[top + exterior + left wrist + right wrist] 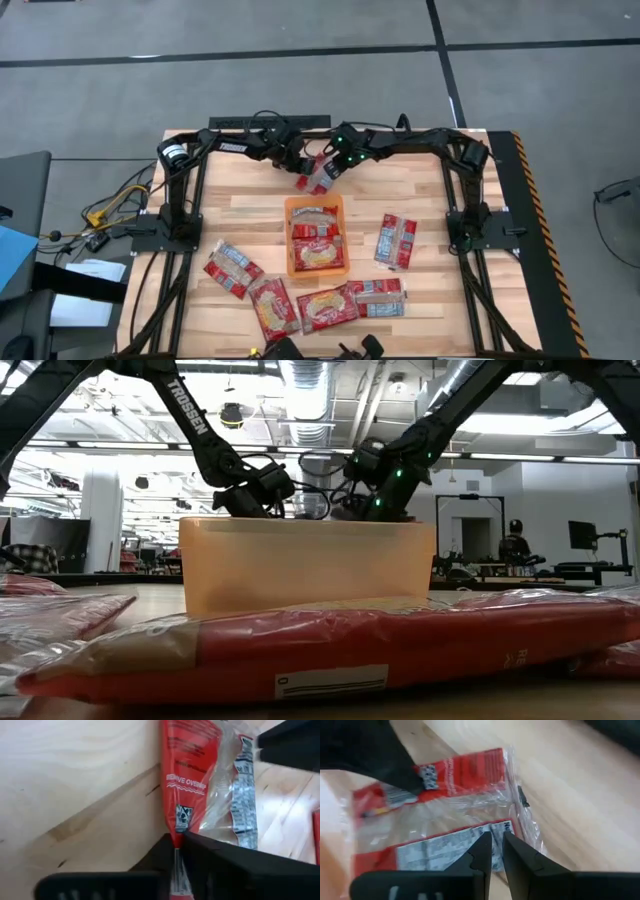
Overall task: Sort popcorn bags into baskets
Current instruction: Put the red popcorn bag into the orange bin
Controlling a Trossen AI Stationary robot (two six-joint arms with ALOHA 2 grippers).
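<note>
One red popcorn bag [312, 178] is at the table's far middle, beyond the orange basket [290, 240], with only my left gripper on it. My left gripper [298, 166] comes from the left and my right gripper [335, 170] from the right; only the left is shut on this bag. The basket holds more popcorn bags [316, 250], lying flat. Several other bags lie flat on the table: one right of the basket [396, 241] and others along the near edge [232, 268] [326, 306]. In the low view the basket's wall [310, 565] hides the held bag. My left gripper pinches a red sealed edge of the bag [176, 840] between its two fingers, slanting down from the table's left. The bag stretches away from the fingers, its clear film crumpled. My right gripper is by the opposite, white-printed edge [496, 840], with nothing between its two fingers, slanting down from the right. I cannot tell whether the bag rests on the table.
A bag [330, 645] lies right before the low camera at the near edge. Black arm frames [170, 230] [475, 225] stand at the table's left and right sides. Bare wood [240, 200] lies around the held bag.
</note>
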